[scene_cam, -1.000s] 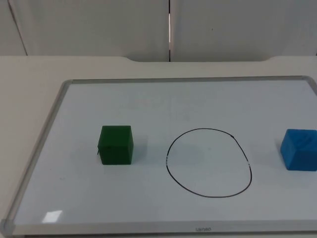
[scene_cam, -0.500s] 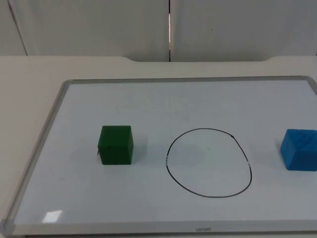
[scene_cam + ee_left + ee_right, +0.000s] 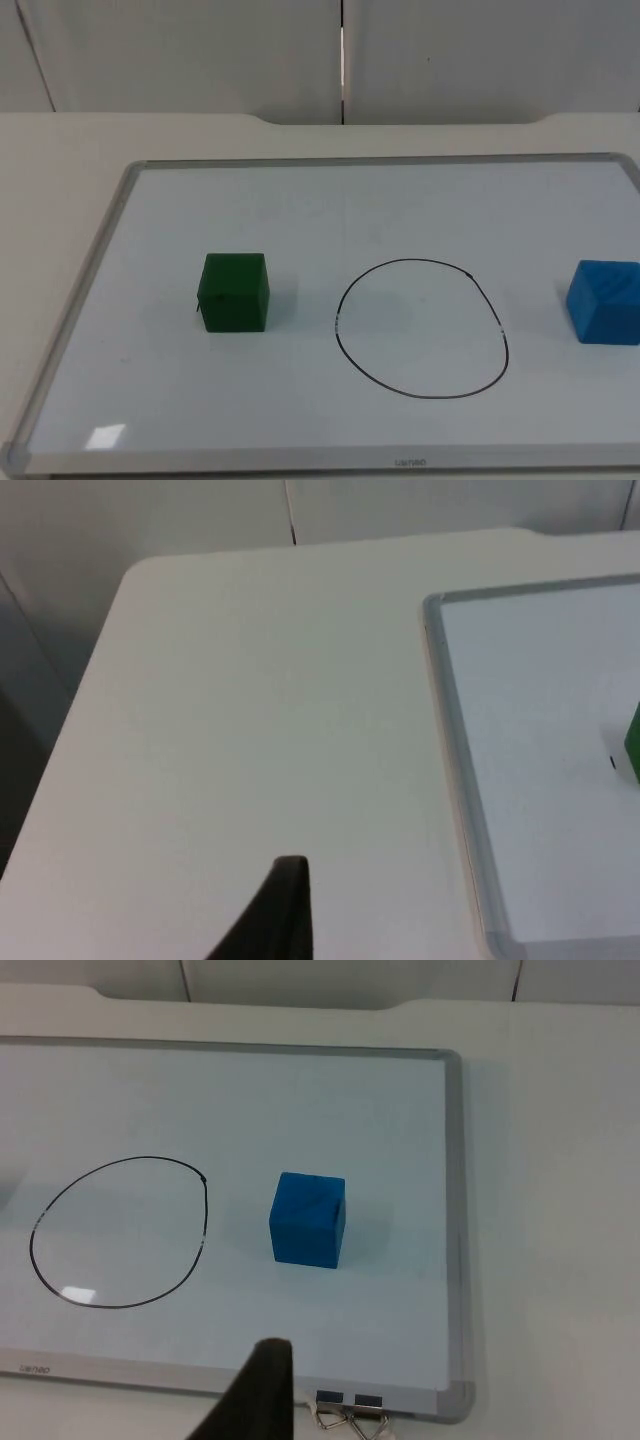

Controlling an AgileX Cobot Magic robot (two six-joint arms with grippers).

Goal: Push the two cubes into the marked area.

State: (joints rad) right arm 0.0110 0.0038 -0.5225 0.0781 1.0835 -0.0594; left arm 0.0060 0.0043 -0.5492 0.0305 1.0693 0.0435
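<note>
While my left gripper (image 3: pixel 290 920) is hanging over bare table beside the whiteboard (image 3: pixel 452 710), my right gripper (image 3: pixel 262 1395) is hovering at the blue cube's (image 3: pixel 308 1219) six o'clock, green cube (image 3: pixel 235 291) sitting at the drawn ring's (image 3: pixel 421 328) nine o'clock, finger spread impossible to tell on either.

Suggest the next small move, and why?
Probably bring the right gripper down behind the blue cube's outer side. Both it and the green cube sit outside the drawn circle on the whiteboard, untouched.
</note>
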